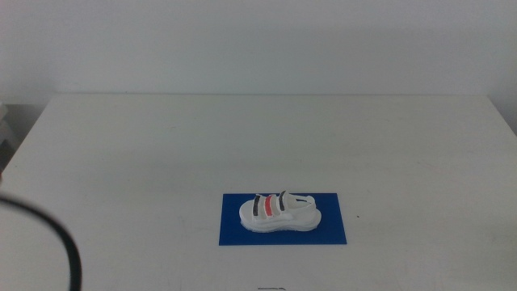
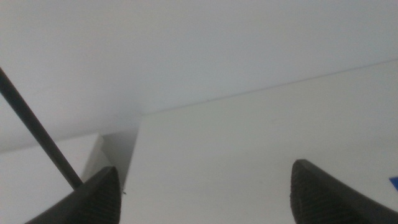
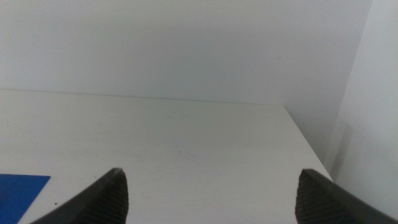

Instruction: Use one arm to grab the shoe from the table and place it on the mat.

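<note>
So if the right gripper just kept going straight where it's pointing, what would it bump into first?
Probably nothing soon. The right gripper has its jaws open, pointing over bare table toward the far edge and the pale wall beyond. The mat lies off to one side, out of that line. Depth is hard to judge here.

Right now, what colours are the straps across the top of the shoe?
Black and red, over the white shoe lying on the blue mat; the middle view shows it best.

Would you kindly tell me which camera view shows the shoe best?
The middle view: the whole shoe is visible there, lying on the blue mat. Neither wrist view shows the shoe at all; each catches only a sliver of the mat beyond its open claw.
</note>
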`<state>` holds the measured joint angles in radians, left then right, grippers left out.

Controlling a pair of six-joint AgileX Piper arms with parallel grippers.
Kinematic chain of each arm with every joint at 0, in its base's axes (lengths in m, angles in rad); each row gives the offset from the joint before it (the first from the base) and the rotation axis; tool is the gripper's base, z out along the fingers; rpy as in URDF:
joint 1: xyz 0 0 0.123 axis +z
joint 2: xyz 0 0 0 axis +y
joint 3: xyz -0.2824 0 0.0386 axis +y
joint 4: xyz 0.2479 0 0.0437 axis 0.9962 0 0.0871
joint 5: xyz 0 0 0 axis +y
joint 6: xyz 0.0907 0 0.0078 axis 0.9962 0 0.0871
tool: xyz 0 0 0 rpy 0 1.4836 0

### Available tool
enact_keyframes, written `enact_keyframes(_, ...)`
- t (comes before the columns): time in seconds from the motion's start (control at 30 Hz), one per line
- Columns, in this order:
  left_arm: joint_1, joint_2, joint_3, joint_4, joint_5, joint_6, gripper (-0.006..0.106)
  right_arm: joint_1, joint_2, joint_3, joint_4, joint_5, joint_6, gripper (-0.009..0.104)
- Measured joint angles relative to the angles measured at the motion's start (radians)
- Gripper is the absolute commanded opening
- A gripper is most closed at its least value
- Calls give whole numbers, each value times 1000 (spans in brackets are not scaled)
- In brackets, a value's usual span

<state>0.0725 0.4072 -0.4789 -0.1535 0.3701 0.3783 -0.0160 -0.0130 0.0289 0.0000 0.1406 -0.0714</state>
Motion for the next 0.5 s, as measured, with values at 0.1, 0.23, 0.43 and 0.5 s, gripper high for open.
enact_keyframes(0.1, 1, -72, 99, -37, -33, 0, 94, 0, 0, 0, 0, 0, 0, 94)
enact_keyframes(0.23, 1, -136, 179, -95, -57, 0, 94, 0, 0, 0, 0, 0, 0, 94)
enact_keyframes(0.43, 1, -186, 277, -105, -73, -3, 94, 0, 0, 0, 0, 0, 0, 94)
enact_keyframes(0.5, 1, -241, 314, -64, -73, -17, 94, 0, 0, 0, 0, 0, 0, 94)
